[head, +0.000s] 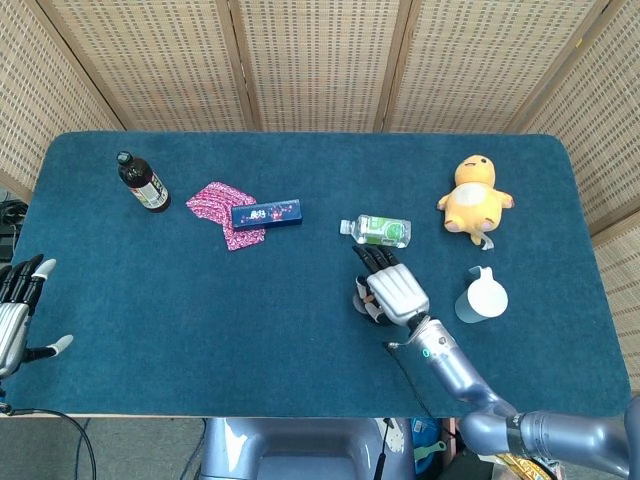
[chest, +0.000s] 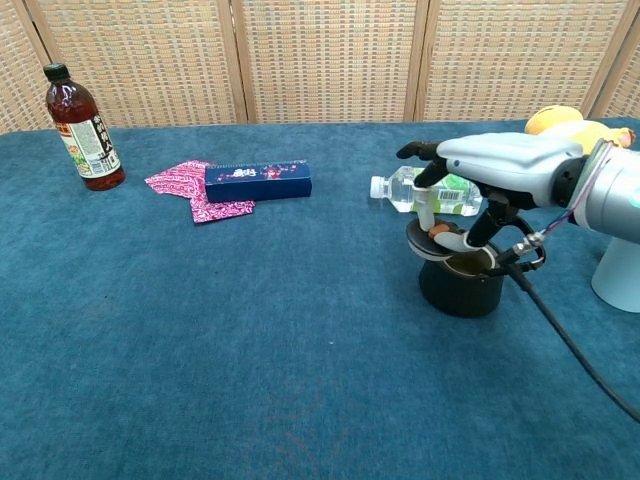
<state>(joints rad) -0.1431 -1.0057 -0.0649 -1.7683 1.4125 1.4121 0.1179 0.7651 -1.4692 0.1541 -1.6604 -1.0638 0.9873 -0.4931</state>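
While the left hand (head: 18, 310) rests with fingers spread, the right hand (chest: 470, 190) pinches a black lid (chest: 432, 240) just above its black pot (chest: 460, 285).

1. Right hand (chest: 478, 190) hovers above the black round container (chest: 461, 282), pinching its lid (chest: 432, 237) clear of the rim.
2. At the hand's 12 o'clock, a clear water bottle (chest: 415, 190) lies on its side.
3. Over at 9 o'clock, a blue box (chest: 258, 181) rests on pink cloth (chest: 182, 180).
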